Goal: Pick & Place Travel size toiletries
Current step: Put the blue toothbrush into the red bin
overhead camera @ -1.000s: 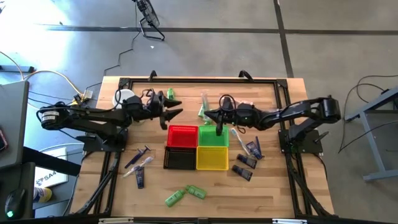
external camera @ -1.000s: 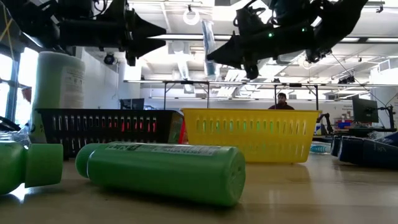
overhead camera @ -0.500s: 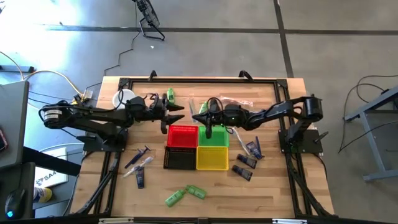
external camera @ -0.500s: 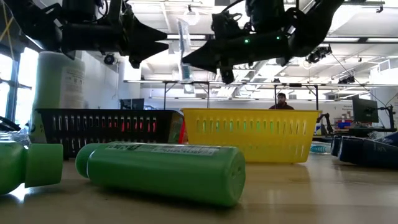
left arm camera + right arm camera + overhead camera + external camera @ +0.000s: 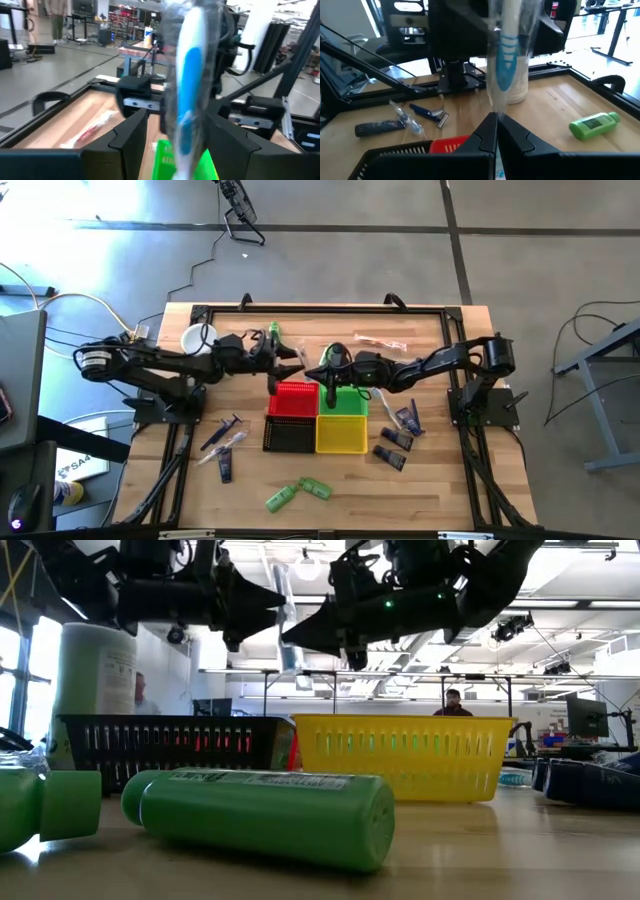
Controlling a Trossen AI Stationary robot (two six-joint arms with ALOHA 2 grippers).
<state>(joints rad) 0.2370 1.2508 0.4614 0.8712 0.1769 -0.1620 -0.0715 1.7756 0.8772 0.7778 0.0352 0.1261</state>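
Note:
A toothbrush in a clear wrapper [image 5: 287,625], with a blue stripe [image 5: 186,85], stands upright in the air over the far edge of the red basket [image 5: 293,398]. My right gripper [image 5: 496,119] comes from the table's right and is shut on it. My left gripper [image 5: 175,119] comes from the left and is open, with one finger on each side of the toothbrush. Other toiletries lie on the table: green bottles [image 5: 298,493], dark tubes [image 5: 393,442], and razors and sticks [image 5: 225,442]. My right gripper pinches the lower end of the toothbrush wrapper [image 5: 496,107] between its two fingers, at their free ends. The fingers reach in about level from the table's right. The toothbrush stands upright above them, lifted clear of the baskets.
Red, green [image 5: 343,402], black [image 5: 288,435] and yellow [image 5: 341,435] baskets sit together mid-table. A white cup [image 5: 195,338], a green bottle [image 5: 273,333] and a clear packet [image 5: 380,342] lie near the far edge. People stand in the room beyond.
My right gripper has carried the toothbrush toward the table's left, from over the green basket to the red basket's far edge. My left gripper has reached toward the right, and its fingers now stand on either side of the toothbrush.

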